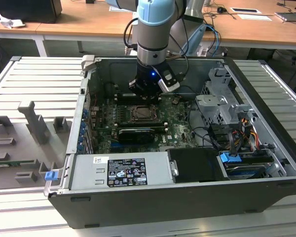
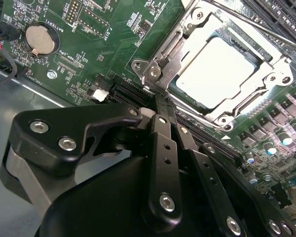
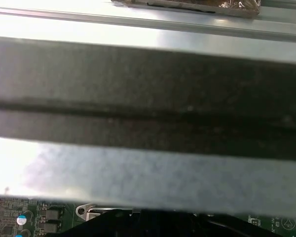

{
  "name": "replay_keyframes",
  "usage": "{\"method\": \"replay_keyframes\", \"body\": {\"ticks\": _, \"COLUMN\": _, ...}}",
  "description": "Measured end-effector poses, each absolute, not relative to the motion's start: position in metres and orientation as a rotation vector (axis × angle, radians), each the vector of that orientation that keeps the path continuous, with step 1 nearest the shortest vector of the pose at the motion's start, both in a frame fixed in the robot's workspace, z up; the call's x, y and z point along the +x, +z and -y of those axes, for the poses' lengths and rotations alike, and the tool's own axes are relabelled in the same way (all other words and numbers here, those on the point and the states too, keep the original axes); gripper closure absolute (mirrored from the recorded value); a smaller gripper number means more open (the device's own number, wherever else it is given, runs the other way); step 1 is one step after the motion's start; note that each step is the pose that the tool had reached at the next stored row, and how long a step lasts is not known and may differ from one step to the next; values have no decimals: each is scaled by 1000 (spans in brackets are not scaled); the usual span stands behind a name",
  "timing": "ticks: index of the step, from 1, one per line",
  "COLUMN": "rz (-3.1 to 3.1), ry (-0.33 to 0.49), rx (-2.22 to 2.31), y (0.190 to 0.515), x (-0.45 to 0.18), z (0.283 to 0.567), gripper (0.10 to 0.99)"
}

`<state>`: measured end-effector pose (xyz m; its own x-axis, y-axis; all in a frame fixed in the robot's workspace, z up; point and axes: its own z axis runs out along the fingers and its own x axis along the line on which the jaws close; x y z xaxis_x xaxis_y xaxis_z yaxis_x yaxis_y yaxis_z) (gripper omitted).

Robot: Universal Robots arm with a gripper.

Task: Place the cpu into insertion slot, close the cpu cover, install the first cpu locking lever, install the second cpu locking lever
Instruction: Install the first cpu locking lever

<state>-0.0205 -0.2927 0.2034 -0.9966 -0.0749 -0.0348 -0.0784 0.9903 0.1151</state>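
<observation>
In the second wrist view the cpu lies flat in the insertion slot, its pale metal face showing. The silvery cpu cover is down around it, framing the chip. A thin lever rod runs along the socket's far side. My gripper is shut, its black fingers pressed together, the tips at the socket's near corner by the hinge screws. The tips pinch nothing. In the exterior view the gripper hangs low inside the open computer case, just behind the insertion slot.
A coin battery and black memory slots flank the socket. The case holds a power supply, a drive cage and loose cables. A grey fixture block stands outside on the exterior view's left. The case wall is close.
</observation>
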Motion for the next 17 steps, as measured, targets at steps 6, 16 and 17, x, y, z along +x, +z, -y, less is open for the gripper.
{"method": "replay_keyframes", "body": {"ticks": 6, "rz": -3104, "ry": 177, "rx": -120, "y": 203, "x": -20, "z": 293, "gripper": 980}}
{"method": "replay_keyframes", "body": {"ticks": 16, "rz": -3105, "ry": 165, "rx": -119, "y": 201, "x": -20, "z": 293, "gripper": 980}}
{"method": "replay_keyframes", "body": {"ticks": 17, "rz": -3105, "ry": 165, "rx": -120, "y": 201, "x": -20, "z": 293, "gripper": 980}}
